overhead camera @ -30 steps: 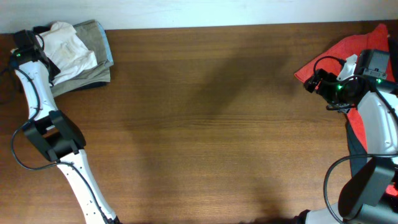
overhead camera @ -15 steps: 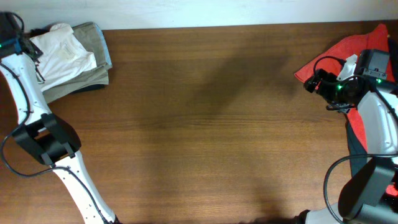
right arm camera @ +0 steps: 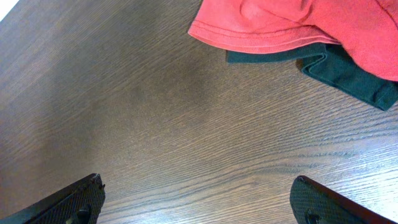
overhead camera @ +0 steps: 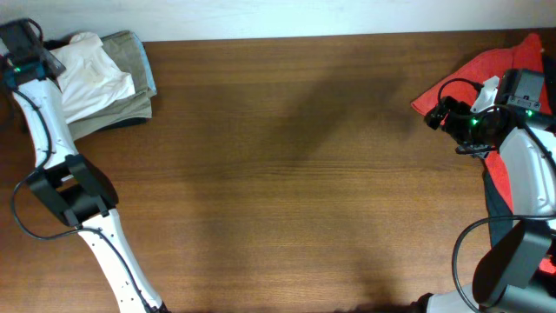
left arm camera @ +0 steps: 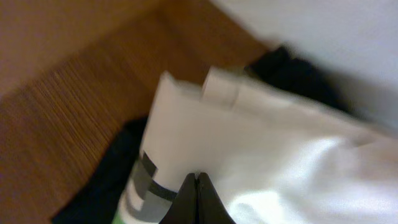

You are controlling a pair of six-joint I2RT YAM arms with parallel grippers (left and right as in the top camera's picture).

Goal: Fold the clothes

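The clothes lie in two heaps. At the far left corner a folded white shirt (overhead camera: 91, 74) rests on a khaki garment (overhead camera: 130, 100). My left gripper (overhead camera: 35, 56) hovers at the shirt's left edge. In the left wrist view it (left arm camera: 196, 185) is shut, tips together over the white shirt (left arm camera: 261, 143), with a grey and green patch (left arm camera: 140, 193) and a dark garment (left arm camera: 102, 183) beside it. A red garment (overhead camera: 482, 74) lies at the far right. My right gripper (overhead camera: 432, 113) is open over bare wood (right arm camera: 199, 205), short of the red garment (right arm camera: 292, 22) and a dark garment (right arm camera: 351, 71).
The brown wooden table (overhead camera: 287, 174) runs between the two heaps. A white wall (overhead camera: 261, 17) borders the far edge. Cables (overhead camera: 456, 87) loop off the right arm above the red garment.
My left arm swung out to the left off the white shirt, then came slightly back; the shirt's left edge settled. The right arm has not moved.
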